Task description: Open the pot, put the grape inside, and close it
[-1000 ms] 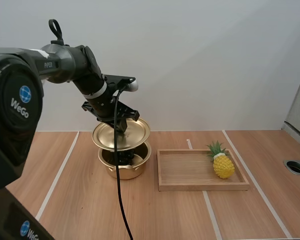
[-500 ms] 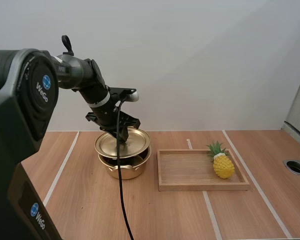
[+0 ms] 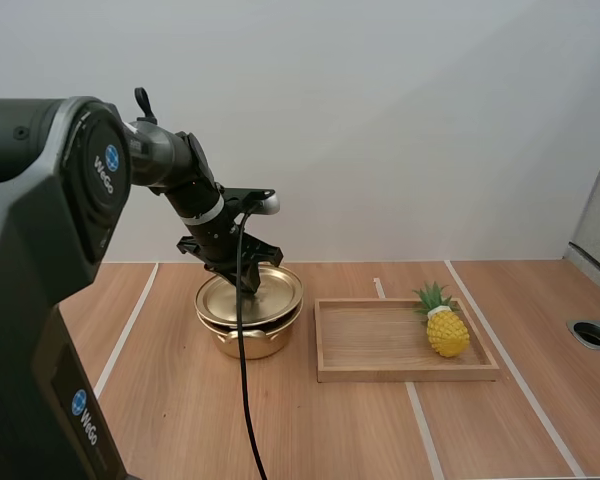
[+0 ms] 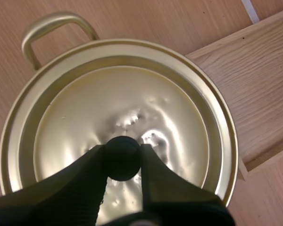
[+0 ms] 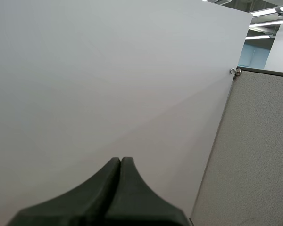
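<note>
A gold pot (image 3: 246, 338) stands on the table left of the tray, and its gold lid (image 3: 250, 296) is held just above its rim. My left gripper (image 3: 247, 284) reaches down onto the middle of the lid. Seen from the left wrist, the left gripper (image 4: 123, 149) is shut on the lid's black knob (image 4: 123, 159), with the lid (image 4: 85, 122) covering the pot and one pot handle (image 4: 52, 26) sticking out beyond it. My right gripper (image 5: 121, 162) is shut on nothing, its fingers together as one dark wedge facing a plain wall.
A wooden tray (image 3: 380, 345) lies just right of the pot, its corner (image 4: 254, 89) close to the lid's edge. A yellow toy pineapple (image 3: 447, 327) stands in the tray's right end. White tape lines cross the wooden table.
My left gripper has lowered the lid from a tilted hold above the pot down to just above the pot's rim, drifting slightly right, and it has kept its grip on the knob.
</note>
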### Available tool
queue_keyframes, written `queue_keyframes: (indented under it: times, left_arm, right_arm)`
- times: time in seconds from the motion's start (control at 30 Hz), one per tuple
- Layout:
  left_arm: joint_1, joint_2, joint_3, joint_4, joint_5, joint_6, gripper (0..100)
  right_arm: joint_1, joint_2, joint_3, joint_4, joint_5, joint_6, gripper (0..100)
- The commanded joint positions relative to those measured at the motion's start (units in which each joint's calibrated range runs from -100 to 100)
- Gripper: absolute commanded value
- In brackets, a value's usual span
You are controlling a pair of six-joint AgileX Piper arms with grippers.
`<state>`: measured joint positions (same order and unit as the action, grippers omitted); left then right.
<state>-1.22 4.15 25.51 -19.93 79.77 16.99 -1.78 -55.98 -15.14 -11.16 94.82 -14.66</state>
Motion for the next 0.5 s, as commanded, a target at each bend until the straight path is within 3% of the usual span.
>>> queue_keyframes:
  times: [0.0, 0.23, 0.47]
  left_arm:
    - [-0.11, 0.55, 2.5, -1.21, -3.64, 1.6, 0]
    - [-0.11, 1.1, 8.31, -0.86, -11.62, 2.92, 0]
    - [-0.11, 1.1, 9.24, -0.86, -12.18, 2.92, 0]
  right_arm:
    - [-0.21, -0.61, -0.45, -0.61, -0.29, 0.13, 0]
    - [-0.21, -0.61, -0.45, -0.61, -0.29, 0.13, 0]
    - [-0.21, -0.61, -0.45, -0.61, -0.29, 0.13, 0]
